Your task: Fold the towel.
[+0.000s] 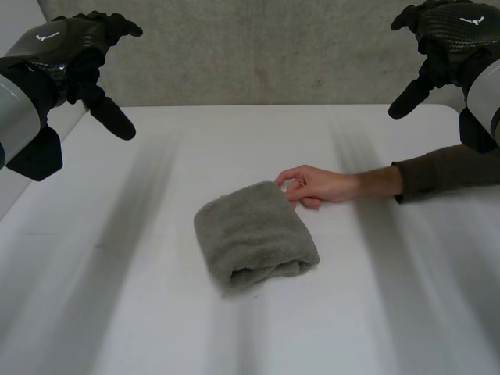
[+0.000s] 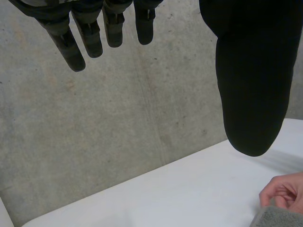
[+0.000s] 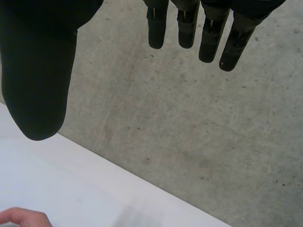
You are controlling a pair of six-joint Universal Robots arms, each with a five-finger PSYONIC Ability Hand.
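Head view: person's hand (image 1: 316, 186) at folded towel (image 1: 254, 238) (left hand (image 1: 66, 51), right hand (image 1: 449, 35) spread).

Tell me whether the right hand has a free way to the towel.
Probably not: a person's hand touches the towel on that side, its forearm lying below the raised, open right hand.

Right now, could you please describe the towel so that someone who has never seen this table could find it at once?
Look at the white table: near its middle lies the towel, a grey-green terry cloth folded into a thick bundle. A person's hand rests at its far corner; it is the only soft, rumpled thing on the smooth surface.
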